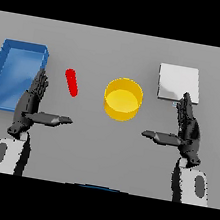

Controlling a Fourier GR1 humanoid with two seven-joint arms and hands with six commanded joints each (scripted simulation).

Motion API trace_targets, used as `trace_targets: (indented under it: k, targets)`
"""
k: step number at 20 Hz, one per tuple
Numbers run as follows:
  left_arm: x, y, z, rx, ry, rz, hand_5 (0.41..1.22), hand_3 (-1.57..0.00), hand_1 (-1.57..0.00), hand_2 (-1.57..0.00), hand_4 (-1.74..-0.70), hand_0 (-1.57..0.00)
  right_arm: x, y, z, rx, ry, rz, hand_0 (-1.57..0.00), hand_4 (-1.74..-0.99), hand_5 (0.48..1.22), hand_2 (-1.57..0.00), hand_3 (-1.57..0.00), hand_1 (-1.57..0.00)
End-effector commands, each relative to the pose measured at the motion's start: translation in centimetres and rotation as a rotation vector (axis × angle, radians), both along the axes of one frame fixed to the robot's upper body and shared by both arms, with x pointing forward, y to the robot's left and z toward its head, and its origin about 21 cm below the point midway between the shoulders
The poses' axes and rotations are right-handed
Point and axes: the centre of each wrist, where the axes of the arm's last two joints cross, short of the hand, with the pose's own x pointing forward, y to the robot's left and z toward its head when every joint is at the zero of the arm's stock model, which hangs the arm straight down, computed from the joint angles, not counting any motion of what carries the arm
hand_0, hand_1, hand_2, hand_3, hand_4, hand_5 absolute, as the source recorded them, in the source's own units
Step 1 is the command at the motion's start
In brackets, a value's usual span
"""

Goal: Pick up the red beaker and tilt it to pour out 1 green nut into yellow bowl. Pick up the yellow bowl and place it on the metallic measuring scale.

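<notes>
The red beaker point(71, 82) shows as a small red elongated shape on the grey table, left of centre. Right of it stands the yellow bowl point(123, 99), round and seen from above; I cannot make out any nut in it. The metallic measuring scale point(179, 83) is a pale square plate at the back right. My left hand point(30, 103) rests open below and left of the beaker, fingers straight, thumb pointing inward. My right hand point(187, 129) mirrors it, open, just below the scale's front edge. Neither hand touches anything.
A blue tray point(14, 72) lies at the far left, its near right side partly behind my left hand's fingers.
</notes>
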Motion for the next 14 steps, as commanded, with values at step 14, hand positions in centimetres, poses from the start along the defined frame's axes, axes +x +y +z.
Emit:
trace_targets:
  k: [14]
  targets:
    - [-4.6,-1.5,2.9,0.202,-0.030,-0.102,0.652,0.00,0.00,0.00,-1.14,0.00,-1.6,0.3,1.4,-0.313,-0.154,0.060,0.00,-1.118,0.600,0.00,0.00,0.00]
